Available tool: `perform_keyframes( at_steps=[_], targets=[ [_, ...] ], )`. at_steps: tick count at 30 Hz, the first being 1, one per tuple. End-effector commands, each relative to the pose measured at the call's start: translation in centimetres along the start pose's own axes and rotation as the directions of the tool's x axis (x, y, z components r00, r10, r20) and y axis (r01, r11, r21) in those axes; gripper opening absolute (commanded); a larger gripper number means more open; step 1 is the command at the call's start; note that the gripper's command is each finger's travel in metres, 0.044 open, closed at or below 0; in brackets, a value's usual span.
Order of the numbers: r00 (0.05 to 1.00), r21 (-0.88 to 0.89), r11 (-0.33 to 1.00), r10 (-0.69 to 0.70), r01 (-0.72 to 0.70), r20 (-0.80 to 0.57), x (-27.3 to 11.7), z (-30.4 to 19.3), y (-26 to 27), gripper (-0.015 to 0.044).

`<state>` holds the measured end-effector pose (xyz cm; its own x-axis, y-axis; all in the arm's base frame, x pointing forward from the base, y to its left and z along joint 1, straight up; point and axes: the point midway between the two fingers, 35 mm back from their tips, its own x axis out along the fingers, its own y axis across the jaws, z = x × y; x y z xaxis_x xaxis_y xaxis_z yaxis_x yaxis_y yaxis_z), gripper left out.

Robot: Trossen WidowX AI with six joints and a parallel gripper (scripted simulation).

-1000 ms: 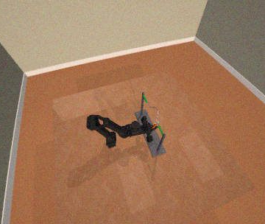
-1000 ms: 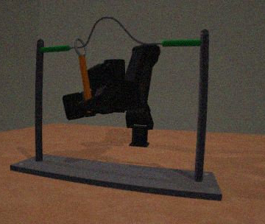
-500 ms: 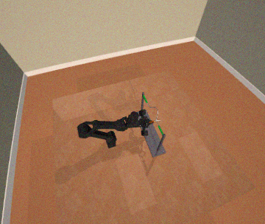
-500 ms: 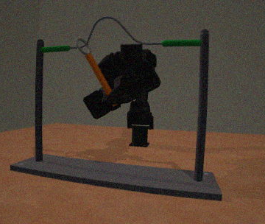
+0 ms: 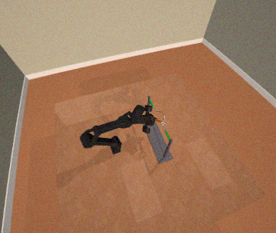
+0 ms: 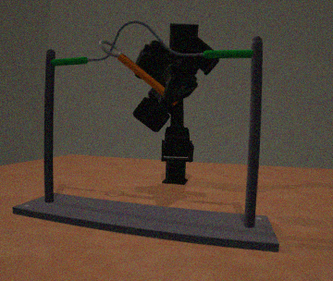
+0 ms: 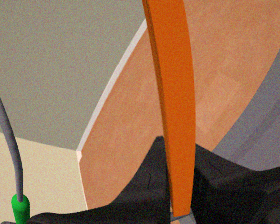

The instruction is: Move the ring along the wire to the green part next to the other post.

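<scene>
Item: wire rig on a grey base (image 6: 146, 222), two dark posts upright at its ends. Left post (image 6: 49, 125) at 9 o'clock in the exterior view, right post (image 6: 253, 134) at 3 o'clock.

Wire: a green sleeve (image 6: 69, 60) beside the left post, a second green sleeve (image 6: 227, 54) beside the right post. The thin grey wire (image 6: 137, 25) arcs up between them, its peak at 12 o'clock.

Ring (image 6: 106, 46): pale, small, at 11 o'clock in the exterior view. It lies on the grey stretch just right of the left sleeve, past the green part. Whether it touches the wire cannot be told at this size.

Handle (image 6: 141, 74): orange, tilted, running from the ring down toward 5 o'clock into the gripper.

Gripper (image 7: 180, 183): closed narrow on the lower end of the handle; the wrist view shows the orange bar clamped between the two dark fingers.

Arm (image 5: 110, 128): black, reaching from its mount at 7 o'clock in the top view toward the rig at 3 o'clock.

Floor (image 5: 213, 153): orange-brown.
</scene>
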<state>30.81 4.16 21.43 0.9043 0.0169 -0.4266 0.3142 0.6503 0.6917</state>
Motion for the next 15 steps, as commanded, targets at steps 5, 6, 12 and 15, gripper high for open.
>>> perform_keyframes(
  at_steps=[5,6,12,15],
  targets=[
    [1.000,0.084,0.996,-0.010,0.010,-0.004,-0.2,0.1,1.7,-0.0150],
    [1.000,0.090,0.996,-0.010,0.010,-0.003,-0.2,0.2,2.0,-0.0150],
    [1.000,0.089,0.996,-0.011,0.011,-0.002,-0.1,0.2,2.6,-0.0150],
    [1.000,0.078,0.997,-0.012,0.012,-0.001,-0.1,0.3,2.7,-0.0150]
  ],
)
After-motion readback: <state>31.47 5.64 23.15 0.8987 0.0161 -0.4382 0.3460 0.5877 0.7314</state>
